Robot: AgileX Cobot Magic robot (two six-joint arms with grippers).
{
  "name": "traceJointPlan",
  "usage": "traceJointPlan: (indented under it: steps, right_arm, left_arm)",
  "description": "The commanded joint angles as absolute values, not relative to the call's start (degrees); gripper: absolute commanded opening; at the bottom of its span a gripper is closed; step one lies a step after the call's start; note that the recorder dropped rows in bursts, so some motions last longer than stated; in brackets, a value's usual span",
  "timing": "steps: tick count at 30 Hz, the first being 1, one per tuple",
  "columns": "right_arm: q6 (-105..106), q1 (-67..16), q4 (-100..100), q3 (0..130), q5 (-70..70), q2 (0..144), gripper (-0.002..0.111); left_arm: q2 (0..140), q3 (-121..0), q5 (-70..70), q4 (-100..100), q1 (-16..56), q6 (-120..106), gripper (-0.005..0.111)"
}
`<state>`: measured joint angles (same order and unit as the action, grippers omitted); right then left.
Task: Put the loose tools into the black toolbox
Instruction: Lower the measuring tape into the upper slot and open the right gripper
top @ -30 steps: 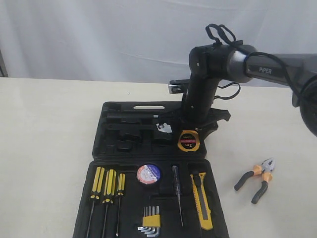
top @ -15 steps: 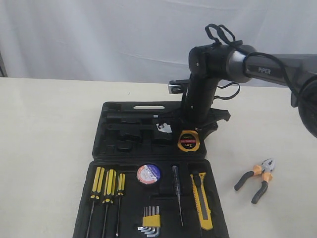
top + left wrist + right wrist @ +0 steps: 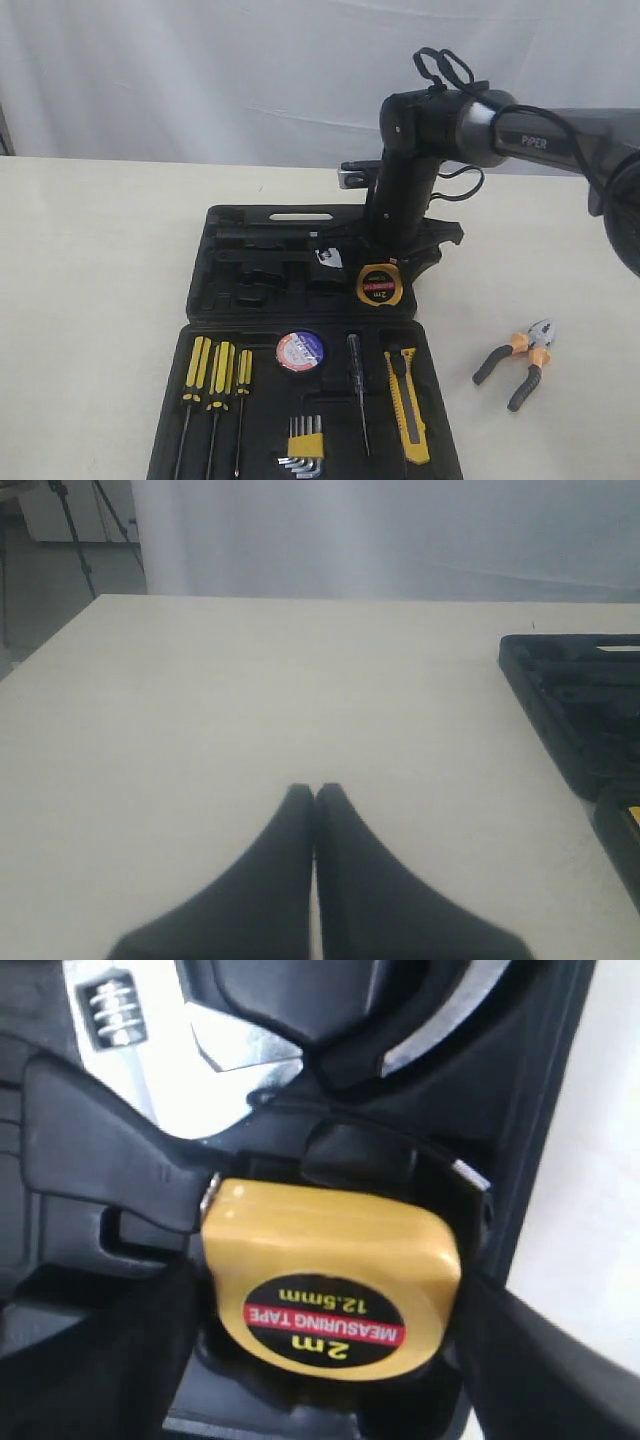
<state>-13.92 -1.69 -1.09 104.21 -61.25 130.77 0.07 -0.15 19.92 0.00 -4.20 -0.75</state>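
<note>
The black toolbox [image 3: 240,225] lies open on the table, and its edge [image 3: 580,700] also shows in the left wrist view. My right gripper [image 3: 383,278] is shut on the yellow tape measure [image 3: 380,285], holding it slightly tilted at a recess in the upper half. In the right wrist view, fingers [image 3: 110,1360] flank the tape measure [image 3: 330,1260]. The black tape roll [image 3: 300,351] and the utility knife [image 3: 407,405] lie in the lower half. The black-orange pliers [image 3: 515,362] lie on the table to the right of the case. My left gripper [image 3: 315,794] is shut and empty over bare table.
Three yellow-black screwdrivers [image 3: 215,380], a hex key set [image 3: 305,445] and a thin tester screwdriver [image 3: 357,390] sit in the lower half. A silver wrench [image 3: 170,1070] lies in the upper half beside the tape measure. A white curtain hangs behind the table.
The right gripper and the tape measure have shifted slightly left, and the tape measure has tilted a little. Nothing else has moved.
</note>
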Motion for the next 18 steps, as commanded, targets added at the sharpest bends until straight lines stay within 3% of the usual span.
traceJointPlan:
  steps: [1, 6, 8, 9, 11, 18]
  right_arm:
    - [-14.03, -1.43, -0.40, 103.95, -61.27, 127.93, 0.069]
    - [-13.71, -1.43, 0.00, 103.95, -58.96, 126.08, 0.069]
    - [-11.89, -1.43, 0.00, 103.95, -58.18, 126.08, 0.052]
    - [-11.00, -1.43, 0.00, 103.95, -56.76, 126.08, 0.029]
    - [-10.43, -1.43, 0.56, 103.95, -54.84, 126.08, 0.000]
    - [-8.27, -1.43, 0.78, 103.95, -53.65, 126.21, 0.000]
  left_arm:
    - [0.00, 0.00, 19.62, 0.00, -3.93, -0.41, 0.000]
    - [0.00, 0.00, 19.62, 0.00, -3.93, -0.41, 0.000]
    - [0.00, 0.00, 19.62, 0.00, -3.93, -0.41, 0.000]
    - [0.00, 0.00, 19.62, 0.00, -3.93, -0.41, 0.000]
    - [0.00, 0.00, 19.62, 0.00, -3.93, -0.41, 0.000]
    - [0.00, 0.00, 19.62, 0.00, -3.93, -0.41, 0.000]
